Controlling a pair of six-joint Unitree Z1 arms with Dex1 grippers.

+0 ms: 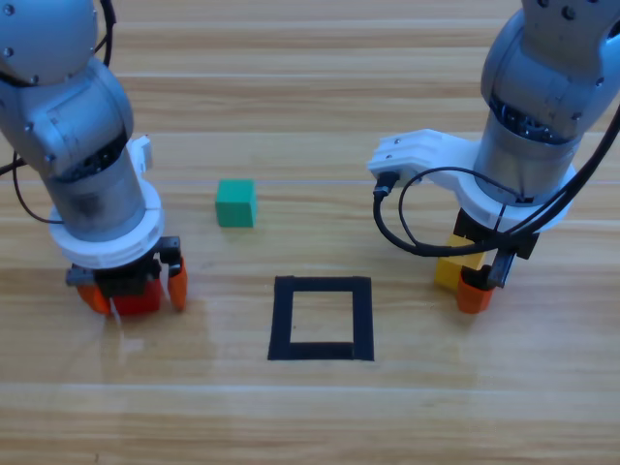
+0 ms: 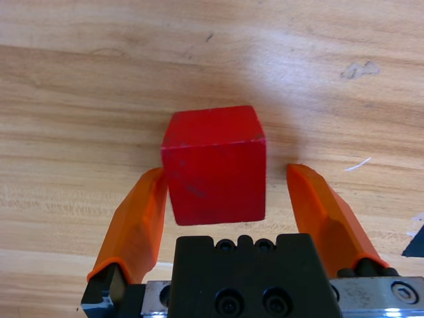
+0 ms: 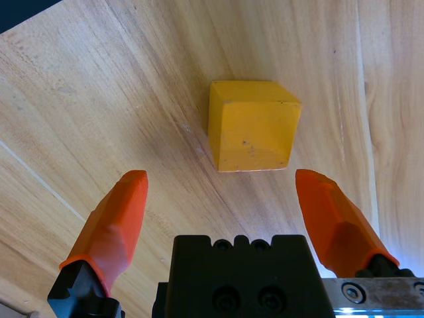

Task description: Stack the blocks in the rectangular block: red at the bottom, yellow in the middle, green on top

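The red cube (image 2: 213,165) sits on the table between the jaws of my left gripper (image 2: 226,171). One jaw touches its side and the other stands a gap away, so the gripper is open. From above, that gripper (image 1: 136,291) straddles the red cube (image 1: 139,300) at the left. My right gripper (image 3: 222,175) is open, with the yellow cube (image 3: 252,132) just beyond its fingertips. In the high view the right gripper (image 1: 469,283) hangs over the yellow cube (image 1: 449,269). The green cube (image 1: 235,203) rests alone, left of centre. The black tape rectangle (image 1: 322,284) lies at front centre with nothing inside it.
The wooden table (image 1: 320,116) carries nothing else. Both arms come down from the top edge, and a black cable (image 1: 407,237) loops beside the right wrist. The tape rectangle lies between the two grippers.
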